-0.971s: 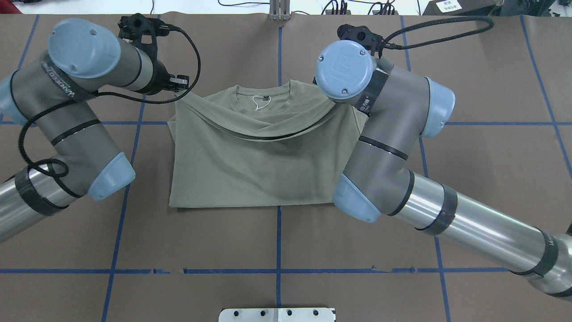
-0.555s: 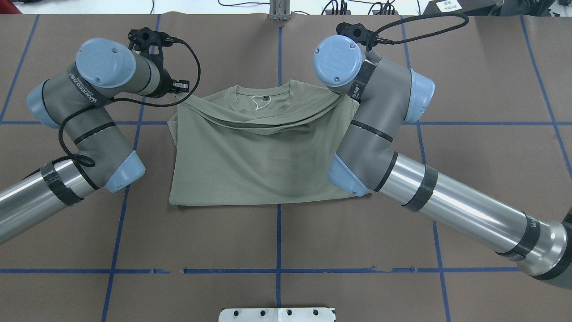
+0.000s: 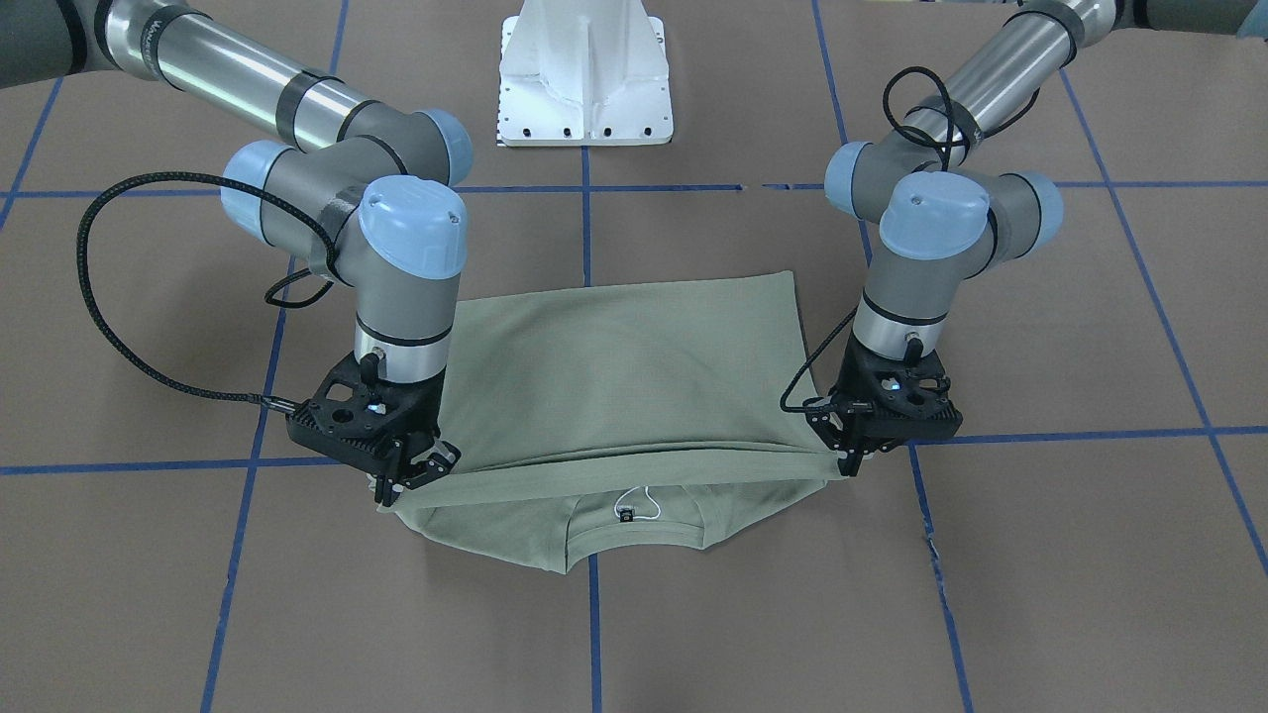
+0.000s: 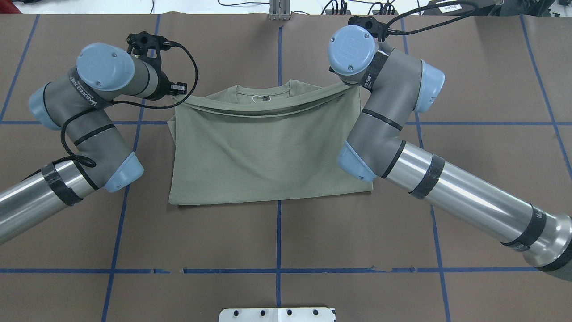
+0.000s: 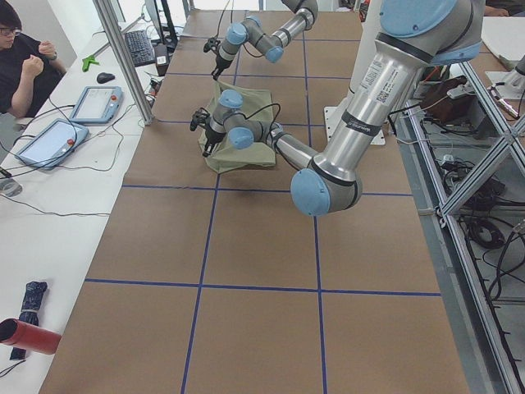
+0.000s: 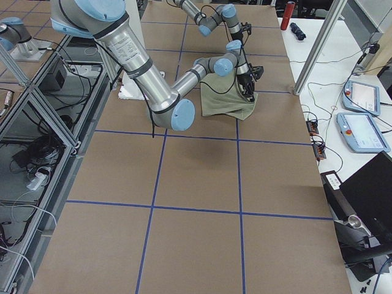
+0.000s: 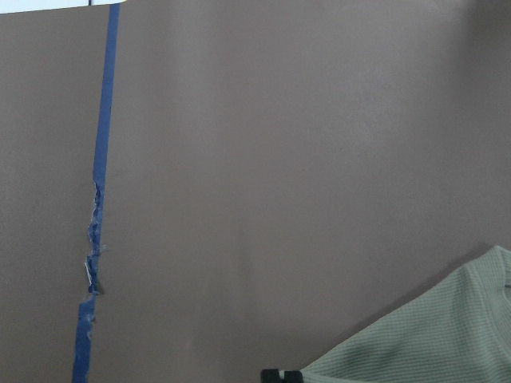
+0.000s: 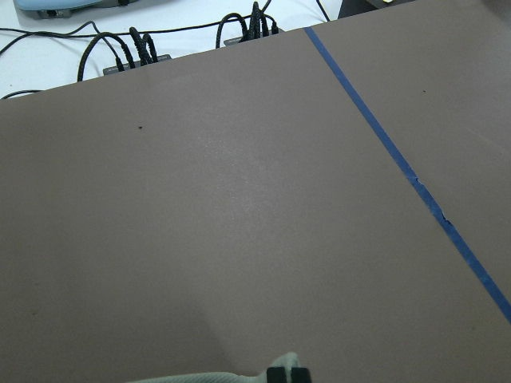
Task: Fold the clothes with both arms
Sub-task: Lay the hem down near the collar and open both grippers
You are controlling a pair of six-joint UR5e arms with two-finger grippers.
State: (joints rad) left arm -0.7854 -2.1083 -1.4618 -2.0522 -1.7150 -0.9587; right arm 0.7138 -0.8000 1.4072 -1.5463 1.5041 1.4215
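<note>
Left hand (image 3: 860,454) and right hand (image 3: 408,473) are each pressed together on one end of the same doubled edge of the sage-green long-sleeved shirt (image 4: 268,152), holding that edge taut and slightly raised between them. That upper layer spans the shirt's full width, and beyond it the round ribbed collar (image 3: 634,538) lies flat on the desk (image 4: 201,241) with the white string loop (image 3: 644,500) showing at the neck. The shirt sits at the middle of the desk, astride a blue tape line (image 4: 278,232). Brown paper covers the desk, and the tape marks it into large squares; the left wrist view shows one strip torn and ragged (image 7: 94,239). A white metal pedestal base (image 3: 586,74) stands at the robot's edge of the desk. Along the far side runs a white bench (image 5: 49,205) with handheld control tablets (image 5: 94,103), a keyboard (image 5: 139,45) and loose cables, where a person (image 5: 25,57) in black sits.
</note>
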